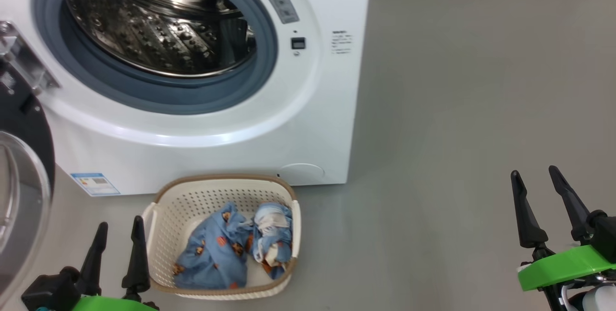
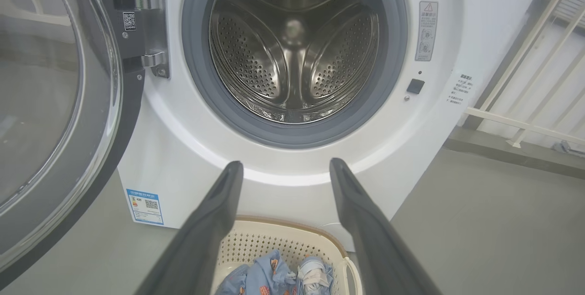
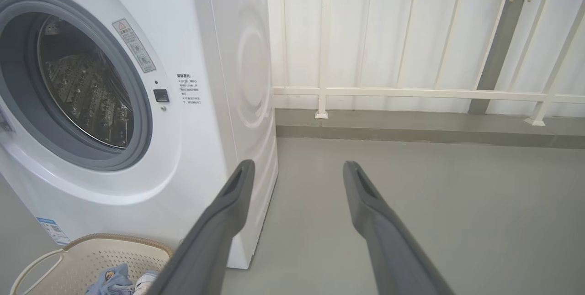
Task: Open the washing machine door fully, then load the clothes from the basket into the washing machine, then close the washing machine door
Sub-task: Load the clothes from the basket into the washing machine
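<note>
Nearest: left gripper [image 1: 120,222] and right gripper [image 1: 534,170], both spread wide, empty. Beside the left: cream perforated basket [image 1: 221,177], brown rim, holding crumpled light-blue bear-print clothes [image 1: 216,251]. Behind: white washing machine [image 1: 313,109], black-ringed glass door [image 1: 21,195] swung open leftward.

The head view looks down from above at the washing machine [image 1: 317,109] front and the basket [image 1: 224,177] on the floor [image 1: 457,109] just before it. The left wrist view sits low and near, facing straight into the drum [image 2: 295,48], with the washing machine door [image 2: 55,103] open at its left. The right wrist view, low and off to the right, faces the machine's corner obliquely, a white railing [image 3: 411,92] behind. All three share the drum mouth and the basket
</note>
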### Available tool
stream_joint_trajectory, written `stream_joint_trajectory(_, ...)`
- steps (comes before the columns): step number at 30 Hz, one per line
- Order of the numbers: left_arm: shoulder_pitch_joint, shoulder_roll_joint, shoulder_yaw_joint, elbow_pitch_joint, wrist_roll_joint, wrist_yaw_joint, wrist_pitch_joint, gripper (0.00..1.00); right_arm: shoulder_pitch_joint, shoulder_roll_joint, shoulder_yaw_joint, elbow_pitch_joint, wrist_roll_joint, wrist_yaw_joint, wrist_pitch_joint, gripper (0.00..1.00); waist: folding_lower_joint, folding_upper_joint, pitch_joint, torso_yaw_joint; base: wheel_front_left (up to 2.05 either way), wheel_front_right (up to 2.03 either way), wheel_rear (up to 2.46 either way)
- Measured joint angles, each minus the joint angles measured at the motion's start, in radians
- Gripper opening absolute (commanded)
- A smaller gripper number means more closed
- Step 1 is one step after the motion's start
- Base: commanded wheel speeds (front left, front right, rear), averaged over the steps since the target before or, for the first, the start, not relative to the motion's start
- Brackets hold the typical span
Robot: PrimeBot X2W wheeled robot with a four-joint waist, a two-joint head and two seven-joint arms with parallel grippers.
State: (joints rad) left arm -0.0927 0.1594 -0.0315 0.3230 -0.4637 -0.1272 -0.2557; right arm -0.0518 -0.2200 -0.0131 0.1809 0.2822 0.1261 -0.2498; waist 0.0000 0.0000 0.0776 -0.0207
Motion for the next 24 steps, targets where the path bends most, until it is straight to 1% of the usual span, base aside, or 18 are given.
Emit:
stream_joint_trajectory(6, 0.000, 0.009, -0.005, -0.001, 0.000, 0.000, 0.000, 1.00, 0.000, 0.002, 0.002, -0.001, 0.000, 0.000, 0.000, 1.00, 0.0000, 0.0000, 0.005, 0.003, 0.48, -1.64, 1.16)
stream_joint_trajectory(10, 0.000, 0.012, -0.009, -0.006, 0.006, 0.000, 0.000, 1.00, 0.000, 0.005, 0.004, -0.002, 0.000, 0.000, 0.000, 1.00, 0.0001, 0.0000, 0.008, 0.004, 0.36, -1.01, 0.64)
stream_joint_trajectory(19, 0.000, -0.001, -0.011, -0.007, 0.016, 0.000, 0.000, 1.00, 0.000, 0.007, 0.004, -0.002, 0.000, 0.000, 0.000, 1.00, 0.0000, 0.0000, 0.019, 0.003, 0.05, -0.09, 0.04)
stream_joint_trajectory(24, -0.002, -0.021, -0.008, 0.007, 0.016, 0.000, 0.000, 1.00, 0.000, 0.009, 0.003, -0.004, 0.000, 0.000, 0.000, 1.00, 0.0000, 0.0000, 0.030, 0.003, 0.00, 0.00, 0.00)
